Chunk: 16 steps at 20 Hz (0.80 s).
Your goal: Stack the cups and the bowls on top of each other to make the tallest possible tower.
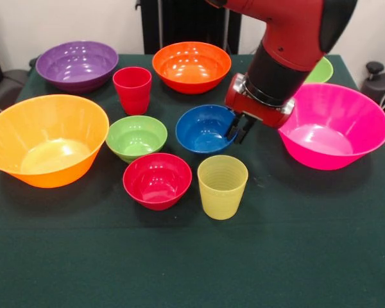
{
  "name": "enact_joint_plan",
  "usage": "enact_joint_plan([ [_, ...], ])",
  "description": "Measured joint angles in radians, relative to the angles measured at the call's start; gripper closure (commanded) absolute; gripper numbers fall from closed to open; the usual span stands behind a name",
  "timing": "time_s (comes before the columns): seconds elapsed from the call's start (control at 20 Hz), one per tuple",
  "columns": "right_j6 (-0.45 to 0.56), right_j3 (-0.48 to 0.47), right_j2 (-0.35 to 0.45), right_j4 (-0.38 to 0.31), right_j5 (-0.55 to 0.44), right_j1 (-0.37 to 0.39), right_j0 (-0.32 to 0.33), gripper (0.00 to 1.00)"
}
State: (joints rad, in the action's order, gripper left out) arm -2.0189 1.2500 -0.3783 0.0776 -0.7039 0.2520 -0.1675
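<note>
Legible text, labels, brands, numbers, signs: none found. No readable marking on any of the cups, the bowls, the robot arm or the table cloth.

large bowl (46, 140) at left edge, another large bowl (333, 125) at right. two medium bowls (77, 65) (191, 66) along top, cup (132, 90) between them. three small bowls (136, 137) (205, 128) (157, 180) cluster at centre; second cup (222, 187) just right of lowest small bowl.
</note>
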Motion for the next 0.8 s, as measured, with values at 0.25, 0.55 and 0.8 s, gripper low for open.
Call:
enact_joint_plan([
  [0.25,-0.023,-0.098,-0.049,0.016,-0.121,-0.044,-0.024,1.00],
  [0.55,-0.078,-0.240,-0.111,0.024,-0.320,-0.105,-0.037,1.00],
  [0.8,-0.098,-0.300,-0.136,0.024,-0.397,-0.127,-0.037,1.00],
])
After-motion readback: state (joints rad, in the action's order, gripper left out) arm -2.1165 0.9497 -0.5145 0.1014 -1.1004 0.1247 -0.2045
